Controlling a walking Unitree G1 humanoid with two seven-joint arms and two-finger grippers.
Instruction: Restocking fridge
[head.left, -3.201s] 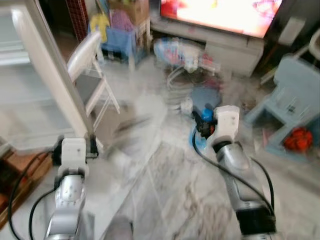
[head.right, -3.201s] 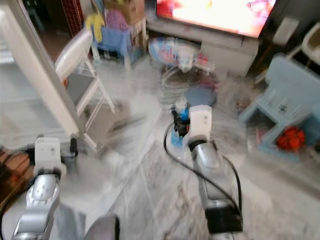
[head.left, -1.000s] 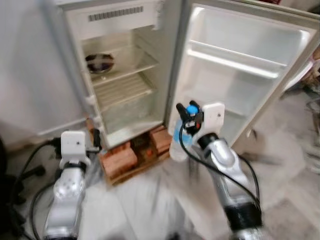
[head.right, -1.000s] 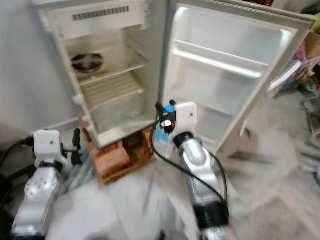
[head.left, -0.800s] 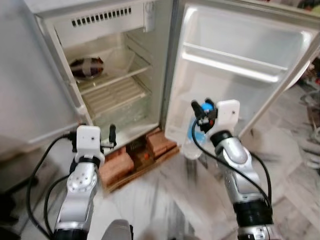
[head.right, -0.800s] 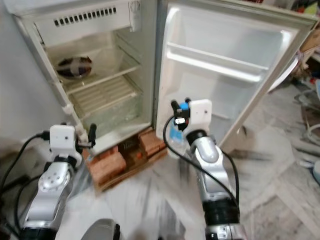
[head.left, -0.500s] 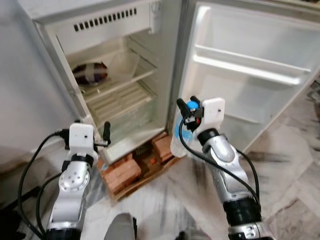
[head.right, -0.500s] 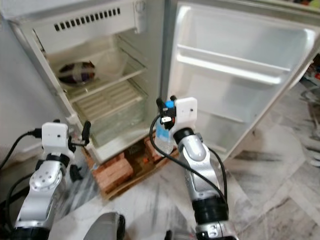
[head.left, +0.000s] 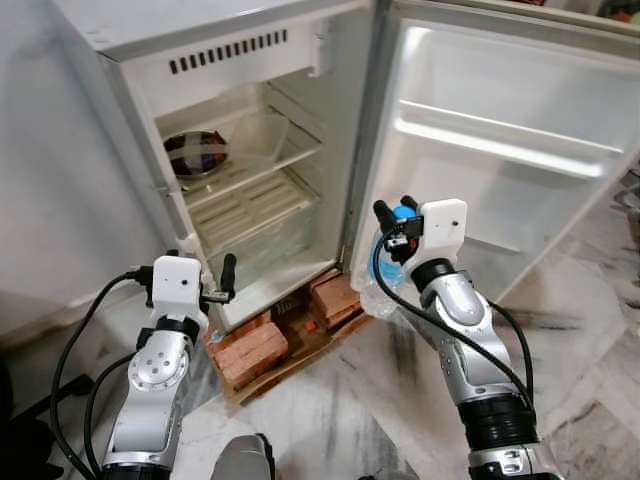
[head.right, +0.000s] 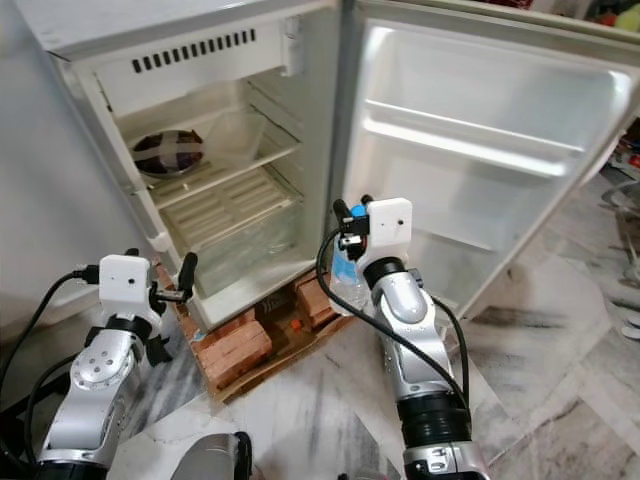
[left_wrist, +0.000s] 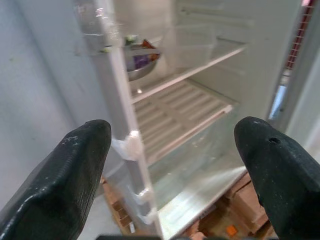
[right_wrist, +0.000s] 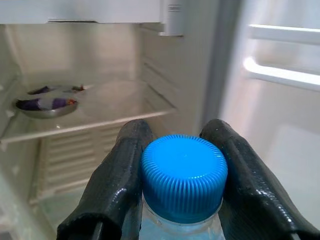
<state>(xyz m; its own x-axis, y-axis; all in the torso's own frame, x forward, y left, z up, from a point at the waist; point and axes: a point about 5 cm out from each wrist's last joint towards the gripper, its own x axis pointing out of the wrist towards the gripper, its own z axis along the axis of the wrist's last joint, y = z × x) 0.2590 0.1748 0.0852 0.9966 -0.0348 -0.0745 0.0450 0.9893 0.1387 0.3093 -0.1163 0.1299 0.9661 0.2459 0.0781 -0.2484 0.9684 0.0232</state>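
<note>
I see the small fridge (head.left: 250, 150) standing open in the upper half of the head views, its door (head.left: 520, 130) swung out to the upper right and its body resting on a stack of bricks (head.left: 255, 345) over a marble floor (head.left: 340, 420). My right tool (right_wrist: 182, 165) sits at the centre of the frame, just in front of the lower edge of the fridge opening, and it is clamped on the neck of a clear water bottle (head.left: 383, 285) right under the blue cap (right_wrist: 183, 172); the wrist view shows both black fingers (right_wrist: 122, 175) pressed against the cap's sides. The bottle hangs upright below the tool, outside the fridge, close to the hinge side between cabinet and door. My left tool (left_wrist: 175, 165) is at the lower left of the frame, near the fridge's left front edge, with its fingers (left_wrist: 75, 165) spread wide and nothing between them; its wrist camera looks onto the lower wire shelf (head.left: 255, 200) and the clear drawer (head.left: 270, 240) beneath it. On the upper glass shelf (head.left: 260, 145), toward the back left, lies a metal bowl (head.left: 195, 153) with something dark and purple inside. The door's shelves (head.left: 505, 145) are white and bare.
</note>
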